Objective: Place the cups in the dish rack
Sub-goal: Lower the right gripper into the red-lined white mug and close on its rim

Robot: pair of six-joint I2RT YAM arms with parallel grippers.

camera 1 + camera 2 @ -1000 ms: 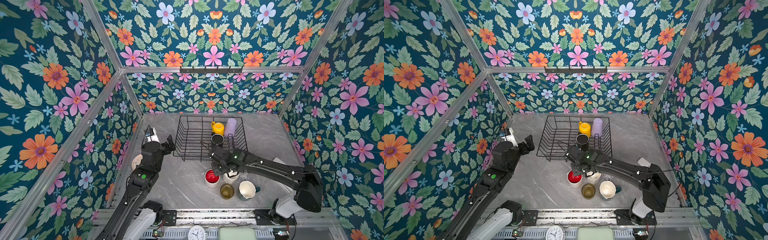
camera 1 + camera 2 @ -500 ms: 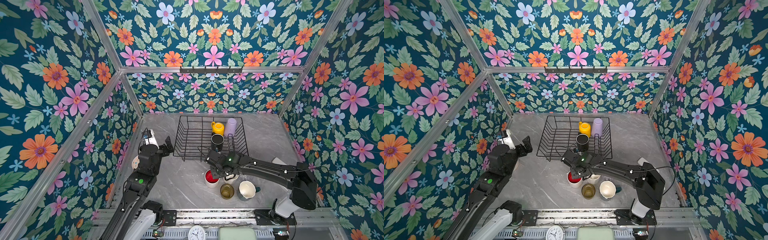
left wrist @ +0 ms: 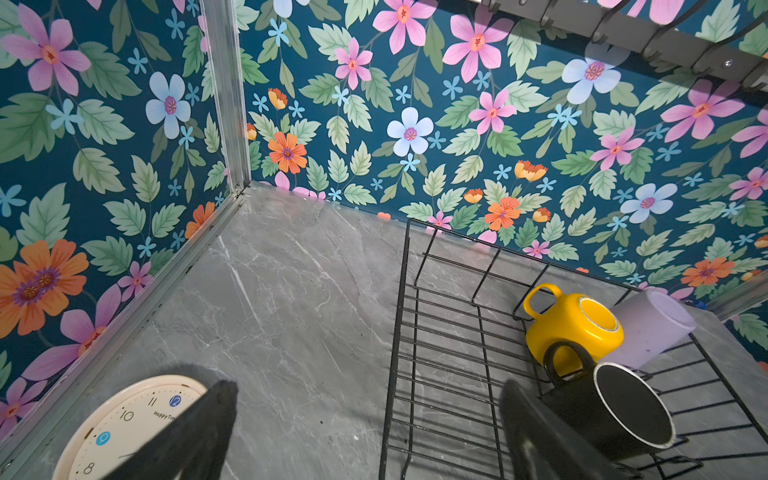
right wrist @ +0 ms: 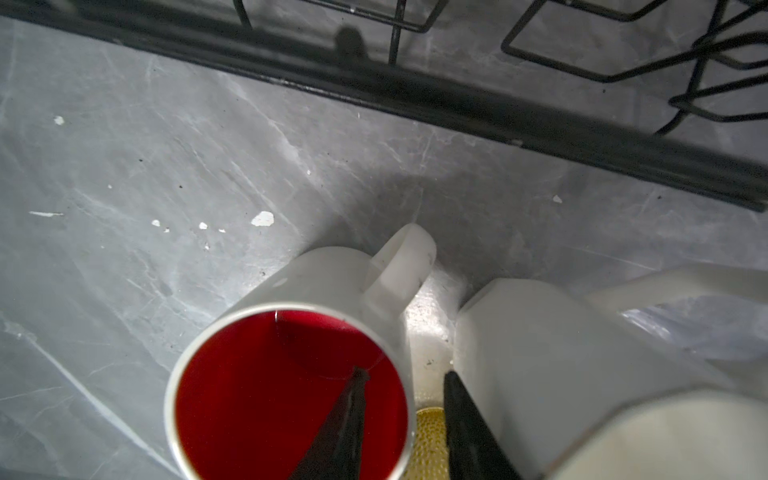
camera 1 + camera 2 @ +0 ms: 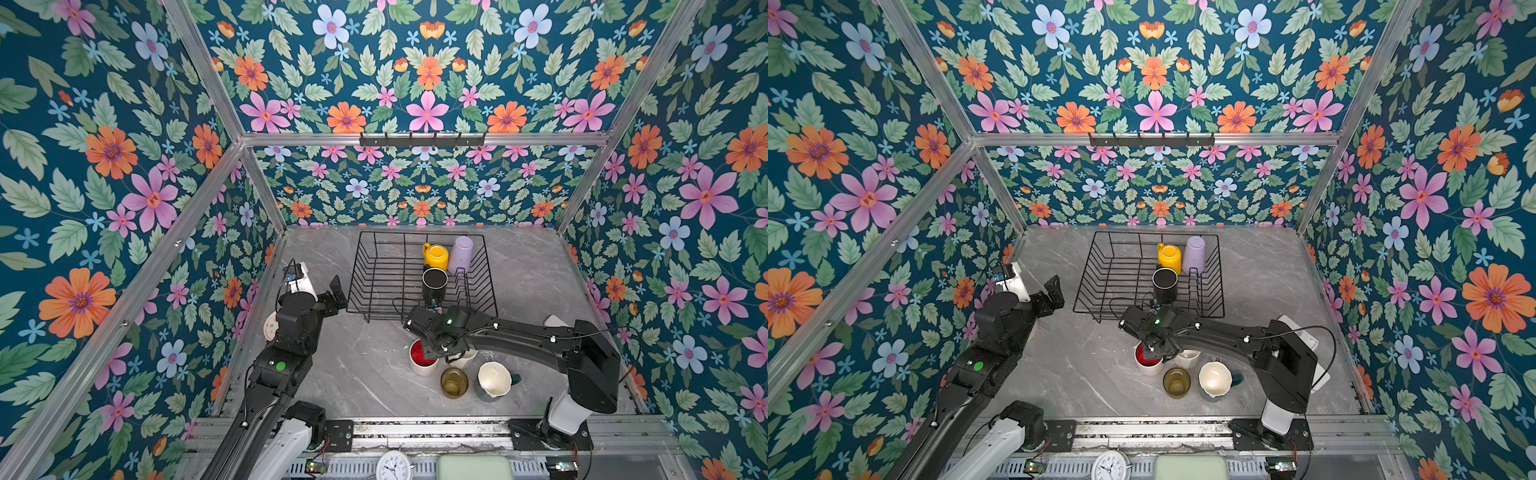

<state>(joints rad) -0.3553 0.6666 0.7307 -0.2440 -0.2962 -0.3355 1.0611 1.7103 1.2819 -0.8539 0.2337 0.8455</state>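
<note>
Black rack (image 5: 386, 274) holds three cups (image 5: 435, 255); five wait. My right end effector (image 4: 403, 376) straddles red mug's (image 5: 419, 356) rim, grip unclear; left end effector (image 3: 365, 436) released.

— Light?
— Bright and even in both top views, with soft shadows on the grey marble worktop (image 5: 365, 374).
— Wrist views?
— Dimmer. In the right wrist view the black wire dish rack (image 4: 457, 108) is blurred along its near rim.
</note>
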